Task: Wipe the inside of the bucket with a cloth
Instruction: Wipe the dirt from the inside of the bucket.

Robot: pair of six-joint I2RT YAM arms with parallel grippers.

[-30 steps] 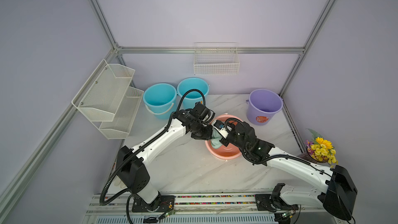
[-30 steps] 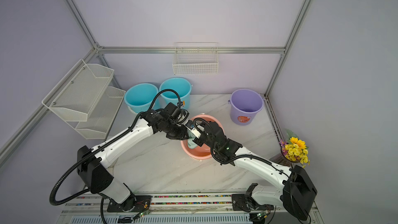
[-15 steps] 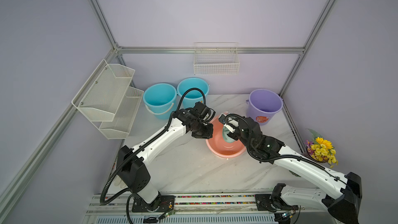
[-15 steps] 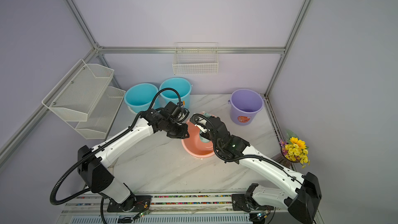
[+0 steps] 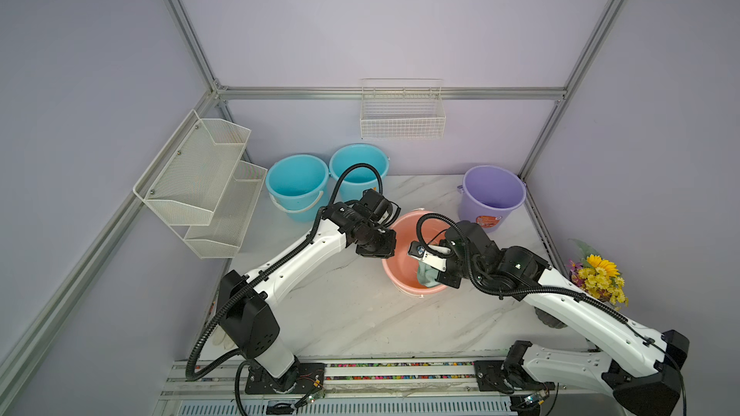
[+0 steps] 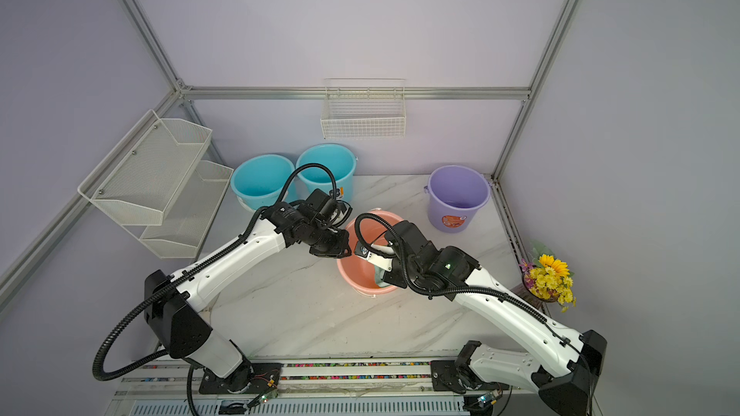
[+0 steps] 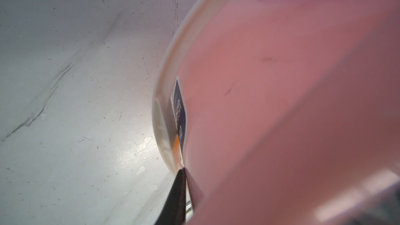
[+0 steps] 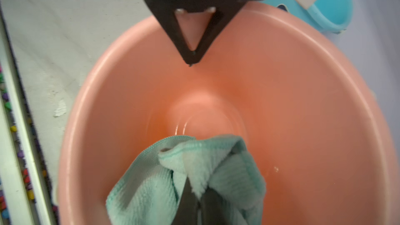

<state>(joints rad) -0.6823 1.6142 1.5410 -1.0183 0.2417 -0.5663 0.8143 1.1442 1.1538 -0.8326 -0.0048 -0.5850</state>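
A salmon-pink bucket (image 5: 400, 278) (image 6: 354, 274) stands mid-table, tipped a little. My left gripper (image 5: 383, 252) (image 6: 339, 253) is shut on its left rim; in the left wrist view one black finger (image 7: 176, 198) presses against the pink wall (image 7: 281, 83) beside a dark label (image 7: 180, 113). The mint-green cloth (image 5: 425, 276) (image 8: 151, 187) hangs bunched inside the bucket by the near right wall. My right gripper (image 8: 198, 200) (image 5: 432, 274) is shut on it. The right wrist view shows the bucket's inside (image 8: 303, 104) and the left gripper (image 8: 191, 60) pinching the far rim.
Two blue buckets (image 5: 297, 182) (image 5: 358, 168) stand at the back left and a purple bucket (image 5: 492, 194) at the back right. Wire shelves (image 5: 200, 178) hang on the left wall, a wire basket (image 5: 402, 122) on the back wall. Yellow flowers (image 5: 598, 278) sit far right.
My right gripper has carried the cloth from the bucket's far side round to its near right wall. The left gripper has kept its hold on the rim.
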